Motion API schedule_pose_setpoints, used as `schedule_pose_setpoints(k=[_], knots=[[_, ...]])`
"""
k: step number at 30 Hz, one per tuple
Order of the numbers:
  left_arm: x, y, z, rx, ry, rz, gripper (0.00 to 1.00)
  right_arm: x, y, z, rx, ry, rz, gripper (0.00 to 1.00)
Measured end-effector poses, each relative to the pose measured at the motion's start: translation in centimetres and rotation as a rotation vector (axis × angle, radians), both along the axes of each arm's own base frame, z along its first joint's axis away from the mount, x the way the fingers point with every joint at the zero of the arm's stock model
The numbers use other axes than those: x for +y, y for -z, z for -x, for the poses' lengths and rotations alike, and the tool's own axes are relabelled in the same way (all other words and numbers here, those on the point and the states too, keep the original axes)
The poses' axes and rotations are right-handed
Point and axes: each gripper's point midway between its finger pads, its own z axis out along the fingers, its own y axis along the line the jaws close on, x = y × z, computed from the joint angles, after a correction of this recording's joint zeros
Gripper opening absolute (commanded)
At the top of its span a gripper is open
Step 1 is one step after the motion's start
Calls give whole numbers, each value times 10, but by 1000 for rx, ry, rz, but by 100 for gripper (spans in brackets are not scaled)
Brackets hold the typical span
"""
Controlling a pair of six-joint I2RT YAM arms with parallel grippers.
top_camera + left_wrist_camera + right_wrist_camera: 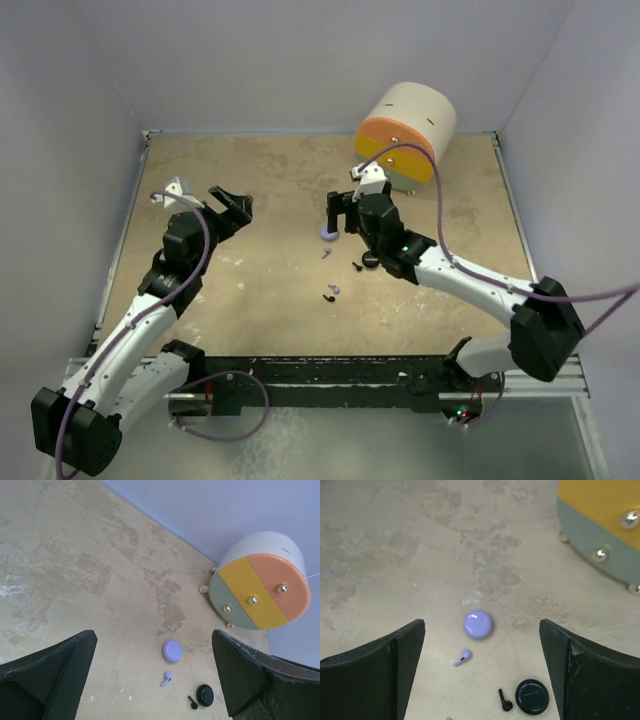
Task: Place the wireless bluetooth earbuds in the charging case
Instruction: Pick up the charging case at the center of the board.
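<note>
**Earbuds not yet picked up**

Right pincer [340, 214] and left pincer [232, 205] gape wide, empty. On the table [250, 290], a black earbud [504, 700] lies beside the black case [532, 696]. Farther on, a lavender earbud [462, 657] lies near the lavender case [478, 624]. The next move probably needs a low, precise pinch.

Lavender earbud [462, 658] near closed lavender case [478, 624] — black earbud [504, 700] just beside black case [532, 696]

Table [270, 190]: bears everything listed.
Drum [405, 130]: on its side at the far right corner.
Far puck [478, 624]: near the centre, left of the drum, well apart from it.
First earbud [462, 658]: just nearer than the far puck, not touching.
Near puck [532, 696]: right of the first earbud.
Second earbud [504, 700]: just left of the near puck.
Third earbud [335, 289], fourth earbud [327, 297]: side by side, nearest the arms' bases.
</note>
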Motion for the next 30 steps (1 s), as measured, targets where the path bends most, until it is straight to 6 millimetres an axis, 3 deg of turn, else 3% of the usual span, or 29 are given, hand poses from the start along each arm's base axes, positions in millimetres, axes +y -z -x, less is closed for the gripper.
schedule_pose_setpoints(k=[4, 9, 23, 30], knots=[[-8, 2, -5, -7, 18, -6, 91, 17, 45, -10, 97, -24, 66, 97], [-31, 21, -3, 29, 84, -34, 89, 36, 82, -23, 176, -50, 100, 94], [-24, 48, 11, 59, 68, -73, 89, 55, 158, -31, 334, -116, 132, 100], [-23, 53, 13, 65, 68, -77, 89, 51, 181, -31, 388, -112, 133, 100]])
